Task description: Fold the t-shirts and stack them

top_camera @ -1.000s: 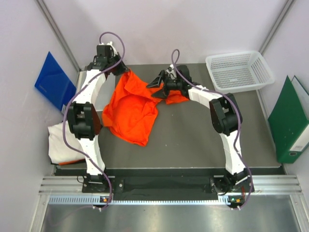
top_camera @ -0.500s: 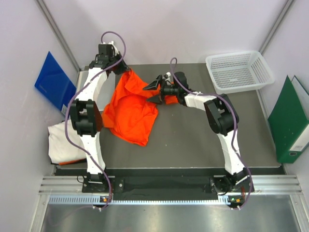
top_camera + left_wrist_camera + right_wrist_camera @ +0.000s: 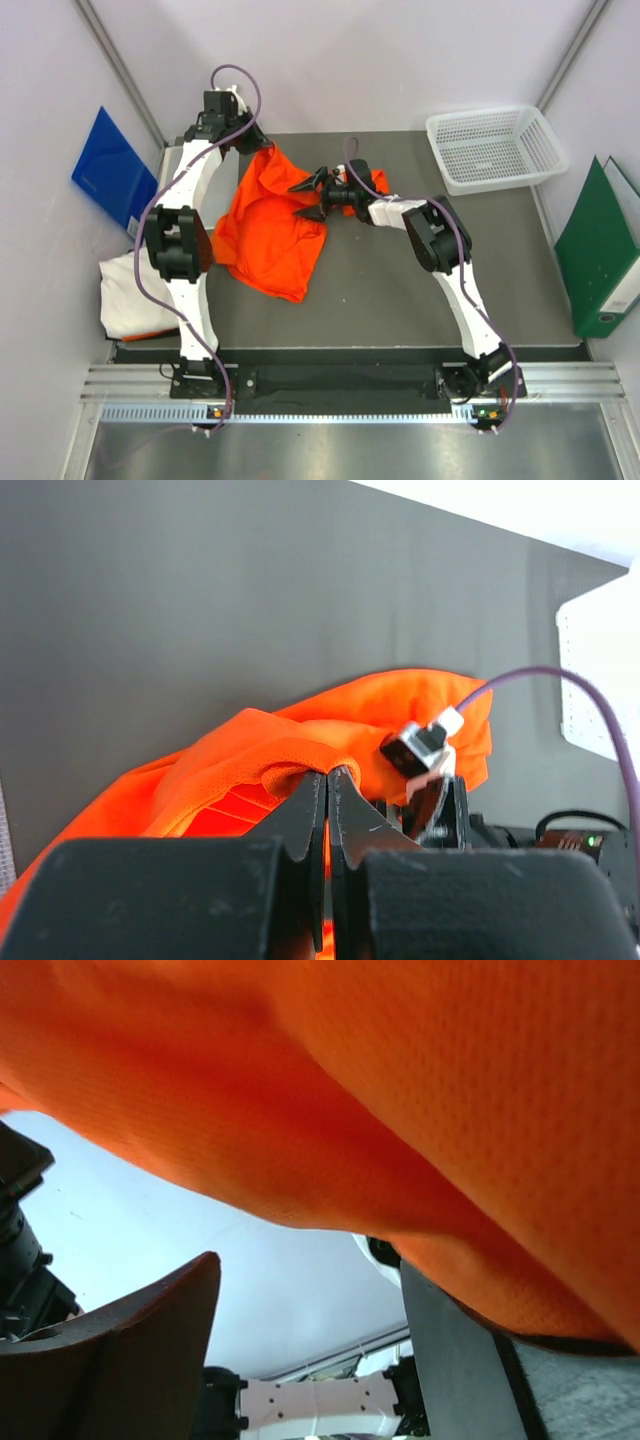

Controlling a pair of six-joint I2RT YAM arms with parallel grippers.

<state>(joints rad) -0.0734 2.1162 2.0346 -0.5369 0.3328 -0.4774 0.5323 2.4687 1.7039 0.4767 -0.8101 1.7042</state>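
The orange t-shirt [image 3: 268,228] lies crumpled on the dark table, left of centre. My left gripper [image 3: 253,143] is shut on its far edge; in the left wrist view the closed jaws pinch an orange fold [image 3: 300,770]. My right gripper [image 3: 308,199] is open over the shirt's right part, its fingers spread. The right wrist view is filled with orange cloth [image 3: 400,1090] above the spread fingers [image 3: 130,1350]. The white t-shirt [image 3: 128,297] lies folded at the table's left edge, partly off it.
A white mesh basket [image 3: 495,148] stands at the back right. A blue folder [image 3: 113,165] leans on the left wall and a green binder [image 3: 600,250] on the right wall. The table's near edge [image 3: 340,350] runs along the arm bases.
My right gripper has moved left over the orange shirt, its arm stretching further out. The left gripper has stayed shut on the shirt's far edge.
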